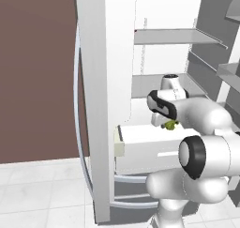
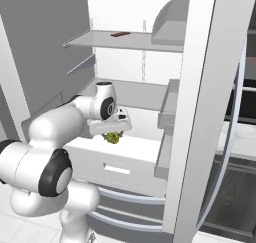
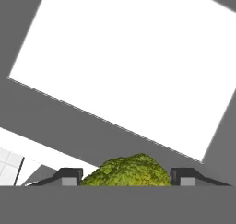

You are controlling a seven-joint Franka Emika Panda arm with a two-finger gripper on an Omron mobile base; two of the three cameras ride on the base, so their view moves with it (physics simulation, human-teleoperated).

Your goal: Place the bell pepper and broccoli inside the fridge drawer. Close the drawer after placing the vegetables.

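Broccoli (image 3: 126,172) sits clamped between the gripper (image 3: 126,178) fingers, jaws partly closed on it, above the open white drawer (image 2: 115,162) of the fridge (image 1: 105,81).

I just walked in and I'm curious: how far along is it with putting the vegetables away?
Done: the fridge drawer is pulled open. In hand: the gripper holds the broccoli above the drawer's white inside. Left: drop the broccoli in, then close the drawer. I cannot tell whether the bell pepper is already inside.
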